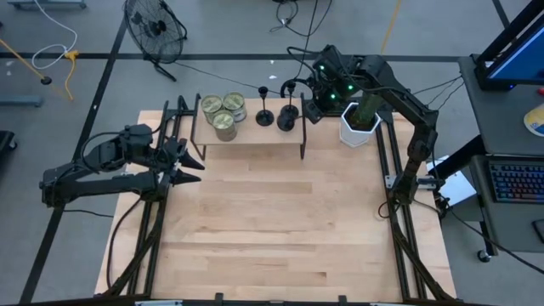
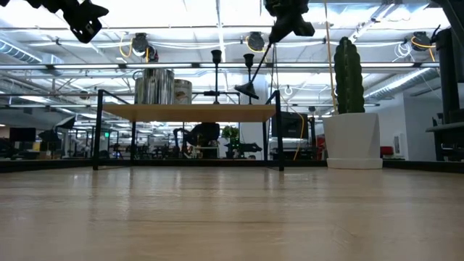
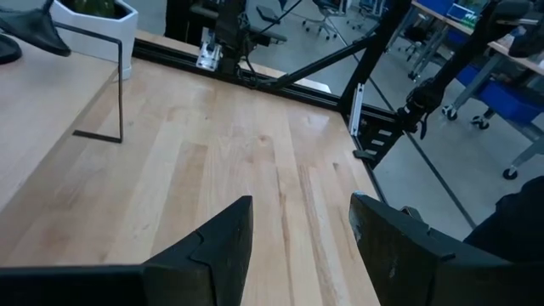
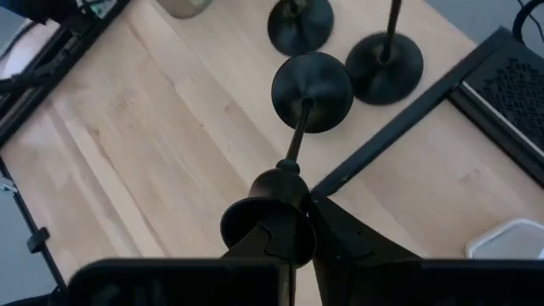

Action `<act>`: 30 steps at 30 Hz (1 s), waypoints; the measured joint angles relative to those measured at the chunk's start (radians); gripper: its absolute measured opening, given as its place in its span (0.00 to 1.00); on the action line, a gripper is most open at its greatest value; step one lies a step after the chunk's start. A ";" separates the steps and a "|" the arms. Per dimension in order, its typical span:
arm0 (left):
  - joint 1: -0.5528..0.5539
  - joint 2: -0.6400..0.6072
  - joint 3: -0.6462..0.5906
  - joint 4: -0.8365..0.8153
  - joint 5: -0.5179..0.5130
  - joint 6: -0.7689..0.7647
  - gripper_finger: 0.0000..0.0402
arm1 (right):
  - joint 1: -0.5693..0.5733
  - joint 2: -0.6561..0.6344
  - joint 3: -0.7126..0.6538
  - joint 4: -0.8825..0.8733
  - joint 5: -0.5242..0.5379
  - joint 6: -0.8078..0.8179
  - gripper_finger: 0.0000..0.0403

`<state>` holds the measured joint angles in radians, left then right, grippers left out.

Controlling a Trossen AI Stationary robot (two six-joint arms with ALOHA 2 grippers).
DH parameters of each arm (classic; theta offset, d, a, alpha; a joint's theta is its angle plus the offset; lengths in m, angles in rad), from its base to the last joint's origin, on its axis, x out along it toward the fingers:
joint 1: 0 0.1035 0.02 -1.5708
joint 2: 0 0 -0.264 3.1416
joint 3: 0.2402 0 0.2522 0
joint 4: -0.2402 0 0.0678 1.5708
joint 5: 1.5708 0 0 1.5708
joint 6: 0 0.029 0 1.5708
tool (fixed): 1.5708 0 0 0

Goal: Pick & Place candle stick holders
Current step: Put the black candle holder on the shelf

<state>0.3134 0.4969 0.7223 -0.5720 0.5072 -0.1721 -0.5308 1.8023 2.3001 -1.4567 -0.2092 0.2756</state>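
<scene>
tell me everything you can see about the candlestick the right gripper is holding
The held candlestick is matte black, metal by its look: a round flat base, a thin straight stem and a small cup top. The right gripper is shut on the cup end, so it hangs tilted, base swung outward, lifted clear of the raised wooden shelf. Two matching candlesticks stand upright on the shelf just beyond it. Nothing but the gripper touches it.

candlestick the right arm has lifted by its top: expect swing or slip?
Probably swings: the right gripper pinches only the cup end, and the lifted candlestick hangs tilted, base clear of the shelf. The thin stem looks rigid. The wide base likely steadies it once set down; the two standing candlesticks stay upright.
</scene>
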 joint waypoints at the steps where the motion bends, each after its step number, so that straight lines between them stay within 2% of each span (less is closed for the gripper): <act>1: 0.000 0.000 0.000 0.000 0.000 -0.003 0.51 | 0.000 0.000 -0.001 0.008 0.000 0.000 0.03; 15: 0.000 0.000 0.000 0.000 0.000 -0.012 0.51 | 0.002 0.001 -0.079 0.041 -0.009 0.026 0.03; 30: 0.000 0.000 0.000 0.000 0.000 -0.010 0.51 | 0.002 0.001 -0.080 0.061 -0.032 0.053 0.03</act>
<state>0.3137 0.4973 0.7223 -0.5720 0.5072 -0.1822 -0.5285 1.8030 2.2196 -1.3956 -0.2417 0.3284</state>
